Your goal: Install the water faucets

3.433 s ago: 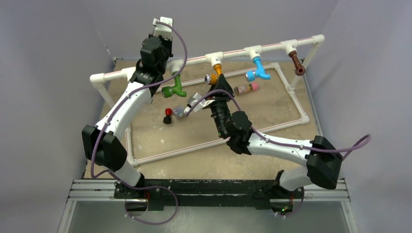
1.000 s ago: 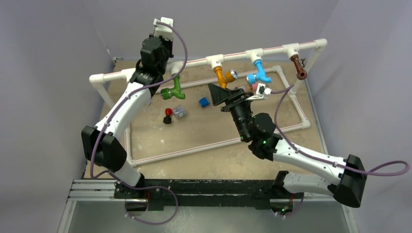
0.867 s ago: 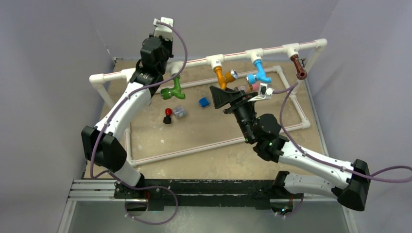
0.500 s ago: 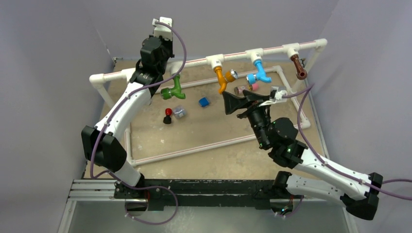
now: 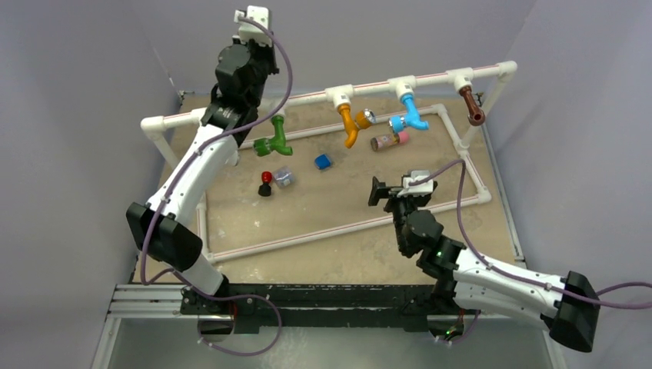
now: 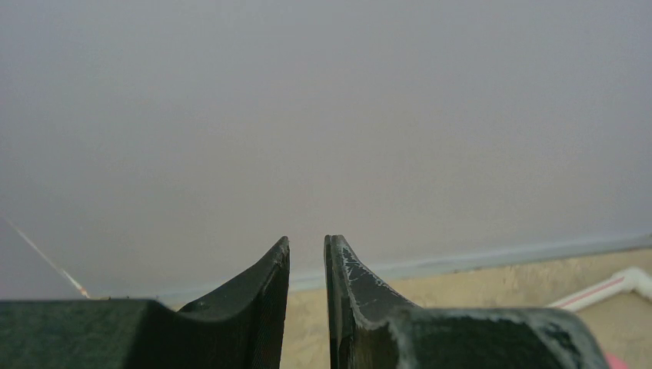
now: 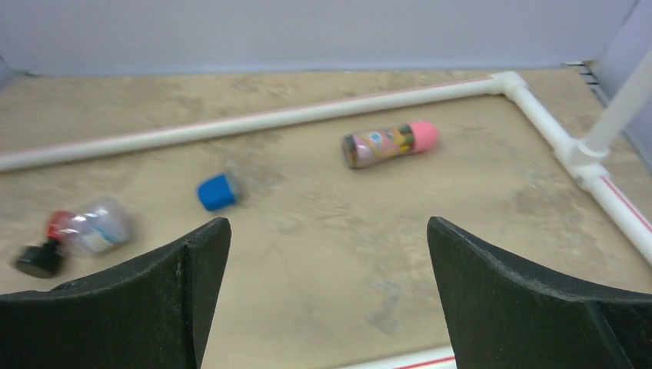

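Four water faucets hang from the tees of the raised white pipe rail (image 5: 377,82): green (image 5: 274,140), orange (image 5: 350,124), blue (image 5: 408,114) and brown (image 5: 471,104). My left gripper (image 6: 306,242) is raised behind the rail above the green faucet and points at the back wall. Its jaws stand a narrow gap apart with nothing between them. My right gripper (image 7: 328,223) hovers low over the sandy table, well in front of the orange and blue faucets. It is wide open and empty; its fingers (image 5: 377,191) show in the top view.
A pink-and-brown cylinder (image 7: 390,143) lies under the blue faucet. A blue cap (image 7: 217,191), a small clear bottle (image 5: 284,177) and a black-and-red piece (image 5: 265,184) lie mid-table. A low white pipe frame (image 5: 338,227) rings the work area, with grey walls close round it.
My right arm drew back from the orange faucet toward the near side, its jaws opening wide. My left gripper rose off the green faucet's tee and its jaws parted slightly.
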